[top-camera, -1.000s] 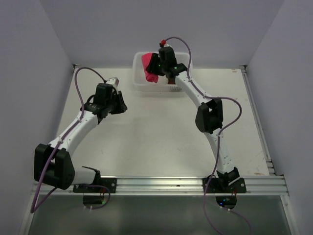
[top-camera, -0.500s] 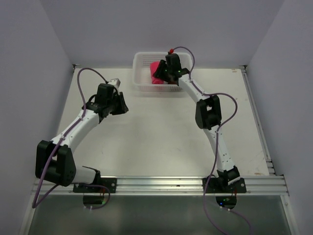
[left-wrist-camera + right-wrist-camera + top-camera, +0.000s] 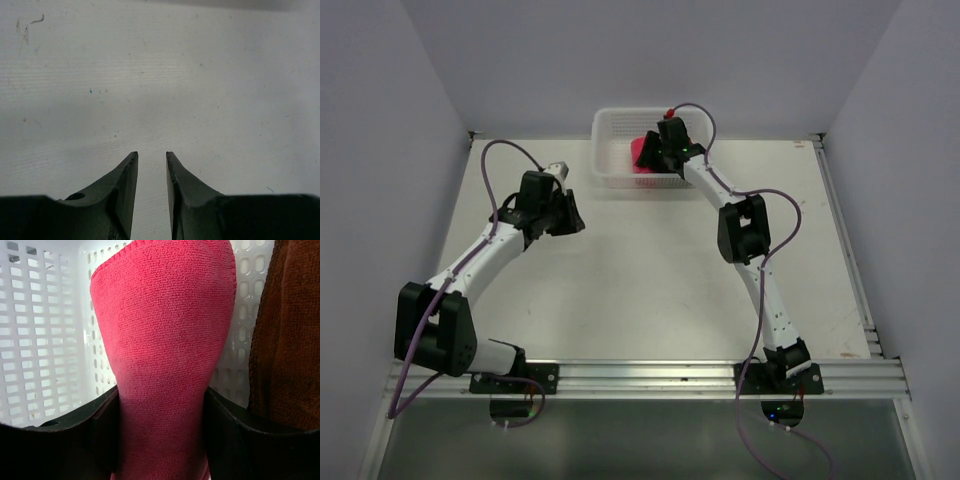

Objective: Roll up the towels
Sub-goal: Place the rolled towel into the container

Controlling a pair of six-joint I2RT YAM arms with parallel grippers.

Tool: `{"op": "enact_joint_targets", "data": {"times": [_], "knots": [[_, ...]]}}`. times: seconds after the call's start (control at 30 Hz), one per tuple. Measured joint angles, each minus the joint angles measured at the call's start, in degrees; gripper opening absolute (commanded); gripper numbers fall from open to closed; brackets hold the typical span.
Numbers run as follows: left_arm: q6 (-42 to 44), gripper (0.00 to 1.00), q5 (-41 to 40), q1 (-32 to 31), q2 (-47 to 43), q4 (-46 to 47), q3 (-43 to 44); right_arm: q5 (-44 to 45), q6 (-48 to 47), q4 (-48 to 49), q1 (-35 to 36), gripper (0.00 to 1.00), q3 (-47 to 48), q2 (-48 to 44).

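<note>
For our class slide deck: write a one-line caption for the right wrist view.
Right tool releases the pink towel inside the white mesh basket, brown towel beside it.

pink towel (image 3: pixel 160 340): nubby cloth | basket (image 3: pixel 45 330): smooth white plastic mesh | table (image 3: pixel 160 75): matt, scuffed

Soft even overhead light, pale tabletop (image 3: pixel 640 280) evenly bright, overhead view sharp, broad soft grey shadow on the tabletop in the left wrist view, left claw (image 3: pixel 151 157) dark, slightly blurred, pink towel (image 3: pixel 165 330) weave crisp, dimmer near the lens.

Overhead camera looks down; close right wrist view shares its basket (image 3: pixel 612 150).
</note>
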Motion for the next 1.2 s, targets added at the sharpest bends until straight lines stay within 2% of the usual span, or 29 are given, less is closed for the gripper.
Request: {"op": "enact_joint_targets", "data": {"times": [0.4, 0.8, 1.2], "knots": [[0.0, 0.34, 1.4, 0.0, 0.1, 0.2, -0.5, 0.0, -2.0, -1.1, -0.1, 0.83, 0.0, 0.0], [0.0, 0.35, 3.1, 0.0, 0.1, 0.4, -0.5, 0.0, -3.7, -3.1, -0.3, 0.86, 0.8, -0.5], [0.1, 0.38, 3.8, 0.0, 0.1, 0.4, -0.5, 0.0, -6.6, -4.6, -0.4, 0.9, 0.9, -6.9]]}}
